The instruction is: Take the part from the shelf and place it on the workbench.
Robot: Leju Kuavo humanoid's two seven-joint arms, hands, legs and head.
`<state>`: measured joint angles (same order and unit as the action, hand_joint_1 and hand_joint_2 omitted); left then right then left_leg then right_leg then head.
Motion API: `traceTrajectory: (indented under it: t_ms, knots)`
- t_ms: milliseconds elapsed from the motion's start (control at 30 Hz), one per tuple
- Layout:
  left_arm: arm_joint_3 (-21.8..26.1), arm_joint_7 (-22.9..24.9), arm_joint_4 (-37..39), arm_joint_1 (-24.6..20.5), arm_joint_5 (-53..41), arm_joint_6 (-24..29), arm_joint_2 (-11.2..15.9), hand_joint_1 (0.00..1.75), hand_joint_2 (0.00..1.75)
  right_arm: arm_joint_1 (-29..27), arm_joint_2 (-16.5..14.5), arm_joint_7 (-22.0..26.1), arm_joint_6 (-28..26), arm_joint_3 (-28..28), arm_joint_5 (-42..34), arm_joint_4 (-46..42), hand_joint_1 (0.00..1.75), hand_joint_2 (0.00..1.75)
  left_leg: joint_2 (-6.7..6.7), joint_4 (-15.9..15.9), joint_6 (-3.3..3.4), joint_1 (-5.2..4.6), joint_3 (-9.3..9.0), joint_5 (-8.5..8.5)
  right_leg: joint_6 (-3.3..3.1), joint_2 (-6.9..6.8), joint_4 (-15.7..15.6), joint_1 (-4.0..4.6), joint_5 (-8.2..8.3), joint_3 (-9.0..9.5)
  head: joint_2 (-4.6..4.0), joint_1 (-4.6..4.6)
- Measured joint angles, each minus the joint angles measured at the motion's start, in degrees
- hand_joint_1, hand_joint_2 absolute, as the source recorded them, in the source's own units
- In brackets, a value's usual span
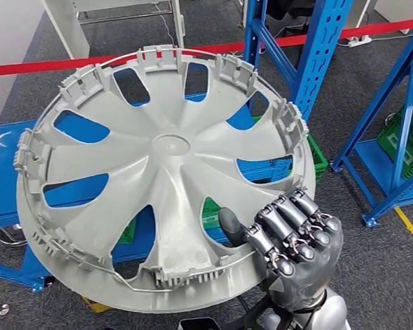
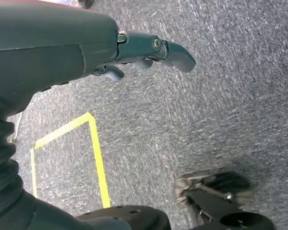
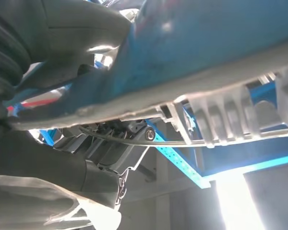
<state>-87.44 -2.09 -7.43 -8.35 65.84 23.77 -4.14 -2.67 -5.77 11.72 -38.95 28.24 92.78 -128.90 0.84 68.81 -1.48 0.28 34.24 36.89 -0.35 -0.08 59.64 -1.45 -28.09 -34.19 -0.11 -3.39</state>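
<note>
- The grey wheel cover (image 1: 162,172) is held up, inner face showing, tilted in front of the blue shelving (image 1: 319,55); a wire ring and clips line its rim.
- The right hand (image 1: 292,240) grasps its near right edge, thumb on the inner face, fingers curled around the rim.
- The left hand (image 2: 150,50) hangs released, fingers loosely extended over grey carpet (image 2: 208,110) beside a yellow tape corner (image 2: 95,143).
- Carpet lies open right of the shelving; red barrier tape (image 1: 48,66) runs behind.

One wheel cover (image 1: 162,179), two hands (image 1: 292,240) (image 2: 63,48)
</note>
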Motion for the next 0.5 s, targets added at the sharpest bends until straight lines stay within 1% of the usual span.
traceTrajectory:
  t_ms: [33, 67, 100, 133, 167, 200, 233, 267, 300, 333, 367, 400, 433, 467, 500]
  knots:
    - [-0.08, 0.08, 0.03, -0.11, -0.25, 0.01, 0.01, 0.00, 1.75, -0.04, -0.08, 0.15, 0.00, -0.10, 0.00, -0.07, 1.75, 1.75, 0.00, 3.20, -0.06, 0.00, 0.80, 1.62, -0.20, -0.20, 0.01, 0.12, 0.29, -0.43, 0.00, 0.02]
    - [-0.14, 0.20, 0.05, -0.18, -0.40, 0.00, 0.01, 0.00, 1.75, -0.10, -0.15, 0.25, 0.00, -0.15, 0.00, -0.11, 1.75, 1.75, 0.00, 4.80, -0.02, -0.01, 0.83, 2.23, -0.31, -0.34, 0.02, 0.24, 0.62, -0.86, 0.00, 0.00]
    - [-0.17, 0.33, 0.06, -0.21, -0.49, -0.02, 0.01, 0.00, 1.75, -0.16, -0.21, 0.33, 0.00, -0.20, 0.00, -0.14, 1.75, 1.75, -0.01, 4.18, 0.10, -0.01, -0.15, 1.70, -0.31, -0.41, 0.02, 0.32, 0.98, -1.29, 0.00, -0.01]
    - [-0.20, 0.47, 0.07, -0.19, -0.51, -0.07, -0.01, 0.00, 1.75, -0.24, -0.29, 0.43, 0.00, -0.24, 0.00, -0.20, 1.75, 1.75, -0.02, 1.40, 0.29, -0.01, -2.10, 0.28, -0.24, -0.43, 0.02, 0.36, 1.36, -1.67, 0.00, 0.00]
    - [-0.21, 0.57, 0.07, -0.14, -0.51, -0.15, -0.03, 0.00, 1.75, -0.32, -0.40, 0.54, 0.00, -0.32, 0.01, -0.27, 1.75, 1.75, -0.05, -2.77, 0.52, -0.01, -4.66, -1.49, -0.09, -0.42, 0.02, 0.38, 1.75, -2.00, 0.00, 0.01]
    - [-0.22, 0.62, 0.07, -0.09, -0.51, -0.26, -0.09, 0.00, 1.75, -0.40, -0.52, 0.67, 0.00, -0.40, 0.02, -0.34, 1.75, 1.75, -0.08, -6.93, 0.72, -0.09, -6.98, -2.78, 0.15, -0.41, 0.06, 0.46, 2.12, -2.29, 0.00, 0.02]
    - [-0.22, 0.65, 0.07, -0.04, -0.51, -0.37, -0.17, 0.00, 1.75, -0.46, -0.61, 0.77, 0.00, -0.49, 0.02, -0.41, 1.75, 1.75, -0.09, -10.02, 0.91, -0.18, -8.52, -3.59, 0.46, -0.42, 0.08, 0.53, 2.52, -2.56, 0.00, 0.01]
    - [-0.23, 0.64, 0.07, 0.02, -0.51, -0.43, -0.27, 0.00, 1.75, -0.49, -0.68, 0.83, 0.00, -0.56, 0.03, -0.43, 1.75, 1.75, -0.08, -11.71, 1.09, -0.29, -9.19, -3.92, 0.82, -0.45, 0.05, 0.59, 2.94, -2.77, 0.00, -0.01]
    - [-0.23, 0.64, 0.06, 0.10, -0.50, -0.48, -0.38, 0.00, 1.75, -0.51, -0.70, 0.85, 0.00, -0.60, 0.03, -0.43, 1.75, 1.75, -0.05, -12.08, 1.29, -0.44, -9.07, -3.96, 1.20, -0.48, -0.09, 0.62, 3.42, -2.92, 0.00, -0.02]
    - [-0.24, 0.64, 0.06, 0.21, -0.50, -0.48, -0.48, 0.00, 1.75, -0.52, -0.70, 0.85, 0.00, -0.61, 0.03, -0.44, 1.75, 1.75, -0.03, -12.09, 1.60, -0.46, -8.71, -4.39, 1.60, -0.50, -0.33, 0.59, 3.99, -3.02, 0.00, -0.04]
    - [-0.24, 0.64, 0.06, 0.29, -0.43, -0.49, -0.55, 0.00, 1.75, -0.56, -0.71, 0.86, 0.00, -0.63, 0.03, -0.44, 1.75, 1.75, -0.13, -12.16, 1.96, -0.41, -8.35, -4.95, 1.94, -0.42, -0.44, 0.51, 4.08, -3.16, 0.00, -0.01]
    - [-0.23, 0.64, 0.06, 0.31, -0.14, -0.57, -0.60, 0.00, 1.75, -0.60, -0.72, 0.87, 0.00, -0.67, 0.03, -0.45, 1.75, 1.75, -0.26, -12.28, 2.42, -0.34, -7.92, -5.58, 2.20, -0.32, -0.05, 0.46, 3.28, -3.61, 0.00, -0.06]
    - [-0.20, 0.64, 0.06, 0.29, 0.44, -0.75, -0.63, 0.00, 1.75, -0.63, -0.72, 0.91, 0.00, -0.73, 0.03, -0.50, 1.75, 1.75, -0.41, -12.43, 2.86, -0.26, -7.33, -6.29, 2.39, -0.20, 1.45, 0.44, 1.35, -4.33, 0.00, -0.11]
    - [-0.13, 0.64, 0.07, 0.25, 1.33, -1.07, -0.65, 0.00, 1.75, -0.67, -0.72, 0.96, 0.00, -0.80, 0.04, -0.55, 1.75, 1.75, -0.55, -12.45, 3.24, -0.25, -6.64, -6.90, 2.49, -0.09, 4.11, 0.40, -1.47, -5.24, 0.00, -0.16]
    - [0.06, 0.68, 0.07, 0.23, 2.56, -1.52, -0.66, 0.00, 1.75, -0.69, -0.72, 0.99, 0.00, -0.87, 0.04, -0.60, 1.75, 1.75, -0.61, -12.41, 3.52, -0.35, -5.86, -7.50, 2.57, -0.07, 7.77, 0.42, -4.41, -6.26, 0.00, -0.24]
